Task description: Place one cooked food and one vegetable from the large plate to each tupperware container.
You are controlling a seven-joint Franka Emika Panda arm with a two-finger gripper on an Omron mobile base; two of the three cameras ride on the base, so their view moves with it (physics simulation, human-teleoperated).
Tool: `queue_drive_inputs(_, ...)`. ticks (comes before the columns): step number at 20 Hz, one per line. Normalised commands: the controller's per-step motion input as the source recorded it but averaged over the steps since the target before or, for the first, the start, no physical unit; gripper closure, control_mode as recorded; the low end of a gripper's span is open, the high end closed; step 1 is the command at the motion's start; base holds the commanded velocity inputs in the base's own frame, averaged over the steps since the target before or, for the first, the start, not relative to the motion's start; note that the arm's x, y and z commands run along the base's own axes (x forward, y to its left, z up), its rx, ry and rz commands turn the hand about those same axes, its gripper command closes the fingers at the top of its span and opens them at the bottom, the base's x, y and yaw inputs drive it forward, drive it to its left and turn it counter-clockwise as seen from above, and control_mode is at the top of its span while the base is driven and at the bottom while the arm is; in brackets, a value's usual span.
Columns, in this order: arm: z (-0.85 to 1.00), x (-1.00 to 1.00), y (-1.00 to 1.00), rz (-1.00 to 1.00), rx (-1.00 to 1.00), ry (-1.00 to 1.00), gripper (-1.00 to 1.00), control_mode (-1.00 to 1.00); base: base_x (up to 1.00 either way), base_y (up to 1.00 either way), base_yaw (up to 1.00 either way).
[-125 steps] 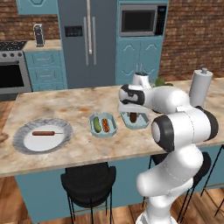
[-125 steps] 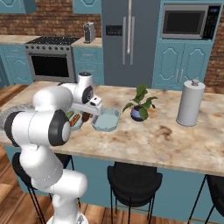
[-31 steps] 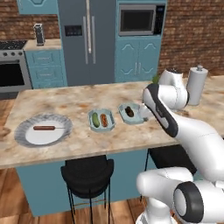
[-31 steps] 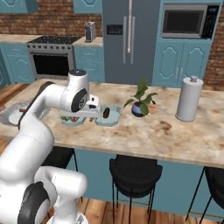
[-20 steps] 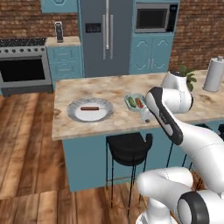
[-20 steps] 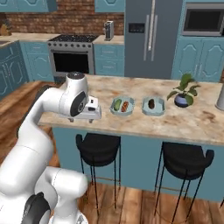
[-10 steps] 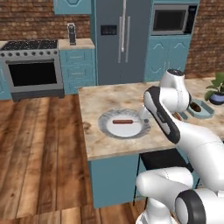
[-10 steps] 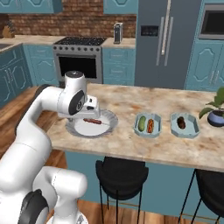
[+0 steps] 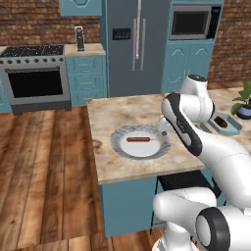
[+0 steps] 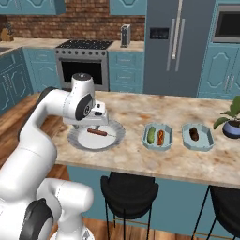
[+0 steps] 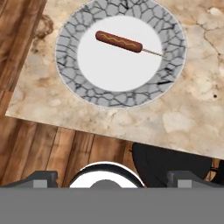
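The large plate [image 11: 70, 83] was seen on the marble counter [image 11: 192, 118] near its corner, with one skewered sausage [image 11: 119, 41] lying across its white centre; the two tupperware containers were set further along the counter, the nearer tray [image 10: 158, 137] holding a green vegetable and a cooked piece, the farther tray [image 10: 197, 136] holding a single dark piece. The gripper [image 11: 109, 177] was held above the plate's near side with its finger tips spread wide and nothing between them.

A slip could be expected if the sausage were pinched at its thin skewer rather than its body; it might then swing or roll off the plate. The sausage could also be dropped into the wrong tray, since the farther one appeared, by judgement, to lack a cooked food, and no vegetable could be made out on the plate.

The gripper was hidden behind the arm in the left base view; the farther tray was partly cut off there; the dark piece could not be identified.
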Motion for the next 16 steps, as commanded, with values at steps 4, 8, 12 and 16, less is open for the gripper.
queue_drive_inputs(4,0.00,0.00,0.00,0.00,0.00,0.00,-1.00,1.00,0.14,0.00,0.00)
queue_drive_inputs(8,-0.12,0.41,0.02,0.02,0.00,0.01,-1.00,-1.00,0.00,0.00,0.00)
queue_drive_inputs(12,-0.46,0.97,0.38,0.33,-0.10,0.00,-1.00,-1.00,0.00,0.00,0.00)
queue_drive_inputs(16,-0.32,0.97,0.07,0.52,-0.20,0.05,-1.00,-1.00,0.00,0.00,0.00)
